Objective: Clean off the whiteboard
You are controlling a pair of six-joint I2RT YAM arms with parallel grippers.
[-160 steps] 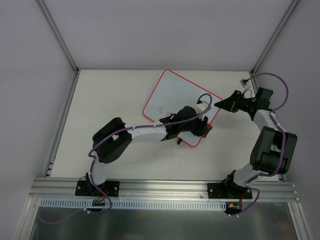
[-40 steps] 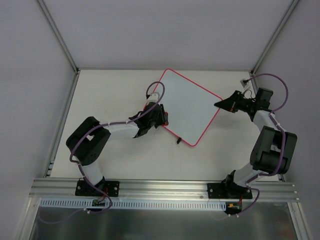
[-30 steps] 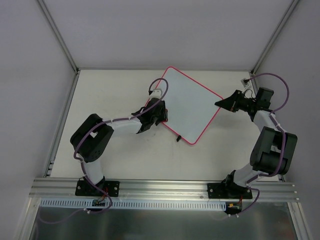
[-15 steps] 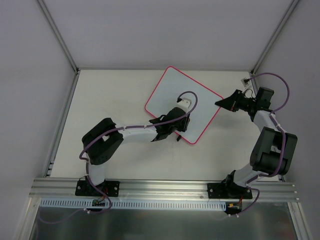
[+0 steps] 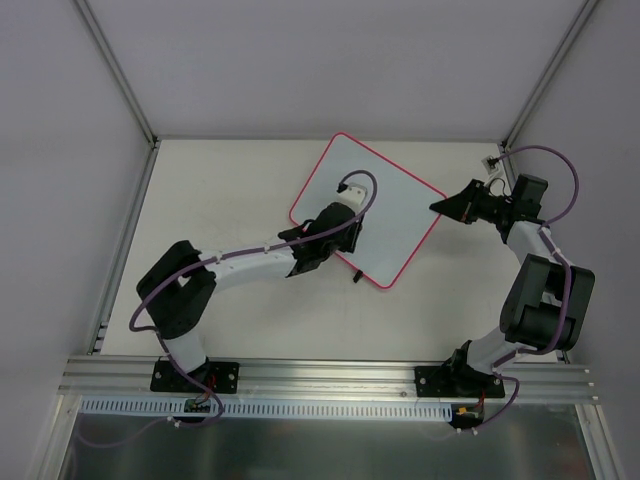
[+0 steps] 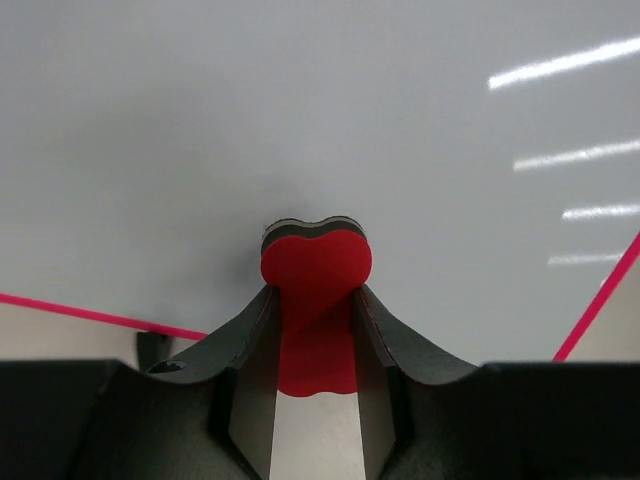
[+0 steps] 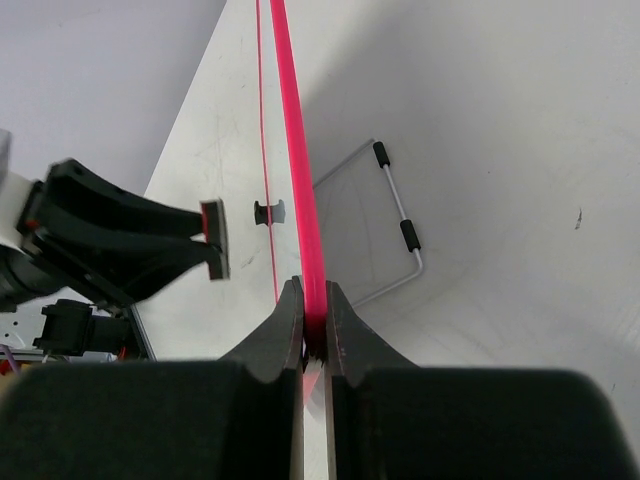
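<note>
Top external: we pinch a small red bone-shaped eraser (image 6: 315,268) in the left claw (image 6: 315,300) clear of the pink-framed white rectangular whiteboard (image 5: 390,195) on the pale table (image 5: 220,180); bare board stretches ahead-right, toward the right claw (image 5: 438,208) clamping its rim.

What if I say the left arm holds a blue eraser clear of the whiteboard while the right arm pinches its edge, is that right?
Not quite: the eraser in the left end effector is red, as the left wrist view shows. The rest holds.

Pale grey walls (image 5: 300,60); off-white table (image 5: 220,185); aluminium rail (image 5: 330,375) along near edge; soft even light.
</note>
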